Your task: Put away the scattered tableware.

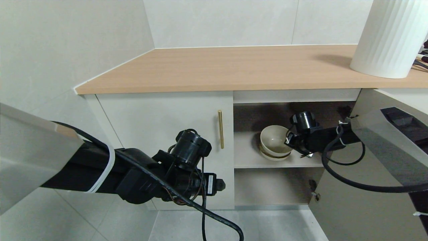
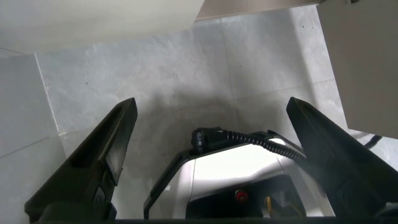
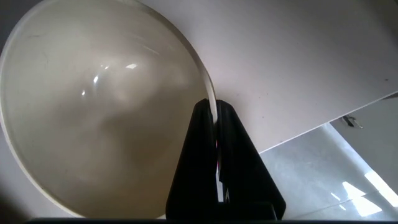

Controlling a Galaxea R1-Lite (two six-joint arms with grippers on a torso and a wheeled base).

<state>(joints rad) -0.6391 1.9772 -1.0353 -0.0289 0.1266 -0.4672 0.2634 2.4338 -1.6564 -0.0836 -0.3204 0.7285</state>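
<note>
under the wooden countertop [image 1: 217, 67] a white cupboard stands with its right door [image 1: 351, 201] swung open. its left door [image 1: 164, 134] is shut, with a thin gold handle [image 1: 220, 129] near its edge. on the upper shelf [image 1: 249, 157] inside sits a cream bowl [image 1: 274, 140], tipped a little, on top of another bowl [image 1: 275, 156] with a brown edge. the right gripper [image 1: 289, 141] is inside the cupboard, and its jaws are pinched tight on the cream bowl's rim, one finger inside the bowl and one outside. the left gripper [image 1: 217, 185] hangs low in front of the shut door, pointing down at the pale grey floor tiles [image 1: 267, 224]. its jaws are wide apart with nothing between them. on the countertop, far to the right, stands a tall white ribbed container [image 1: 388, 36]. the walls [image 1: 220, 20] behind are big pale tiles that meet in a corner.
</note>
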